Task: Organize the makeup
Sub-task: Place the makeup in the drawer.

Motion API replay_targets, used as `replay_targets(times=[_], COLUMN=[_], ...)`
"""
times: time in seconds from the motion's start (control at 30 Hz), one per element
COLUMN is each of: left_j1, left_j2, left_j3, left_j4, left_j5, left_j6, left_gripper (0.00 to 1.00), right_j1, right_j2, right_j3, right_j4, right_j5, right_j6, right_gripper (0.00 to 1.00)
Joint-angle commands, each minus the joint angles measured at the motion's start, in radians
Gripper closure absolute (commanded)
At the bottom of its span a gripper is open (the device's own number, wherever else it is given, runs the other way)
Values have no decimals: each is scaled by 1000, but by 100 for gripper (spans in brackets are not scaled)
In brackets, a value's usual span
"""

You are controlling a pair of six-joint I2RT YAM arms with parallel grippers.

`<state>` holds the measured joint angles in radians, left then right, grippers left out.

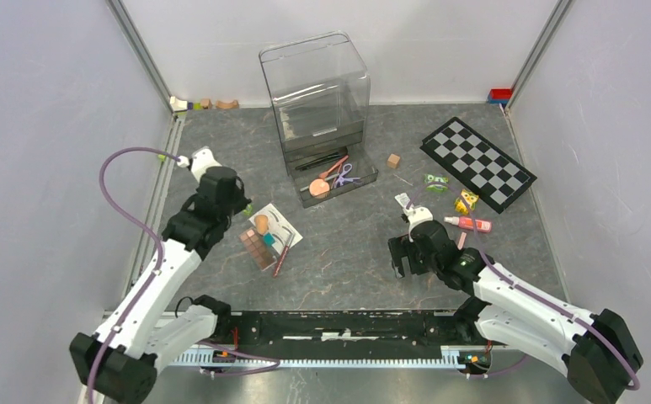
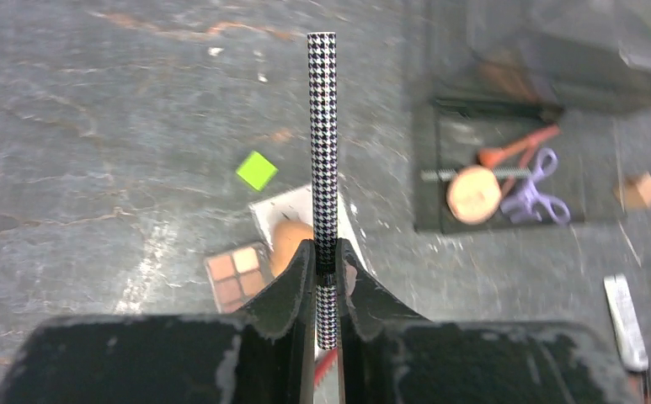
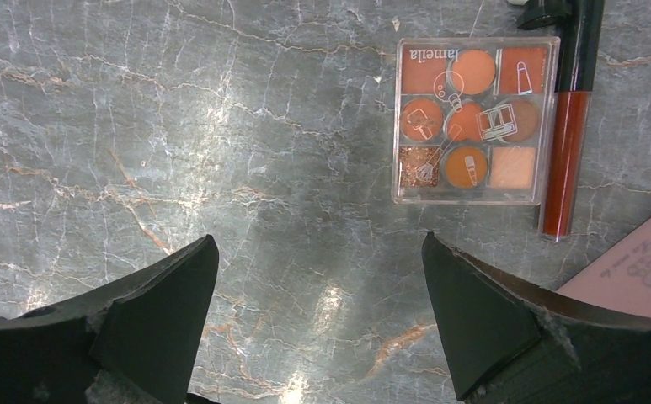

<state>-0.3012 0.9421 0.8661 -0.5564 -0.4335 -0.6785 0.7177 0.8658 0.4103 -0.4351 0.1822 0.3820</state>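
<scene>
The left pincer (image 2: 325, 252) is clamped on a thin black-and-white checked pencil (image 2: 322, 135). The pencil sticks out from between its fingers, apparently lifted clear of the bench (image 1: 347, 269), at about 9 o'clock in the overhead view. The right pincer (image 3: 317, 240) hangs spread wide and empty over bare bench at about 4 o'clock. Toward its 1 o'clock an orange palette (image 3: 473, 122) and a dark red gloss tube (image 3: 568, 126) lie side by side.

Near the left pincer, unsorted, lie a brown palette (image 1: 257, 248), a red pencil (image 1: 284, 252) and a white card (image 1: 281, 220) with a peach sponge (image 1: 261, 223) on it. At 3 o'clock a pink tube (image 1: 472, 224) lies loose among pieces too small to name.

Farther off, at 12 o'clock, the clear organiser (image 1: 317, 84) has its drawer (image 1: 365, 177) pulled out. A round peach puff (image 1: 320, 188), lilac scissors (image 1: 344, 177) and an orange-handled brush (image 1: 334, 166) lie in it.

The sorting looks under way but less than half done. A few pieces are put away and one pencil is in hand. Both loose clusters on the bench have yet to be picked up.
</scene>
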Motion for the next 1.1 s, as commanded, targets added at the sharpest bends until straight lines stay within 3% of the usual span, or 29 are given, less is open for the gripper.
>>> replay_targets(times=[0.0,0.17,0.37,0.73,0.83,0.9,1.07], left_j1=[-211,-539,-683,-650,-590,-545,-440], left_j2=[-35,67,341,499,519,535,598], left_j3=[41,85,225,291,294,301,359], left_j4=[-66,-29,45,268,258,258,229], left_j5=[-168,-308,-219,102,334,410,449], left_j6=[64,137,310,903,1042,1089,1136], left_gripper=[98,98,98,98,98,98,98], right_j1=[-1,-1,-1,-1,-1,-1,-1], right_j2=[-27,-36,-45,-92,-94,-93,-95], right_j3=[-3,-14,-24,-31,-30,-28,-27], right_j4=[15,23,23,4,1,-4,-8], right_j5=[38,41,42,69,66,67,72], right_j6=[25,40,51,49,47,45,41], right_gripper=[2,2,2,2,2,2,2])
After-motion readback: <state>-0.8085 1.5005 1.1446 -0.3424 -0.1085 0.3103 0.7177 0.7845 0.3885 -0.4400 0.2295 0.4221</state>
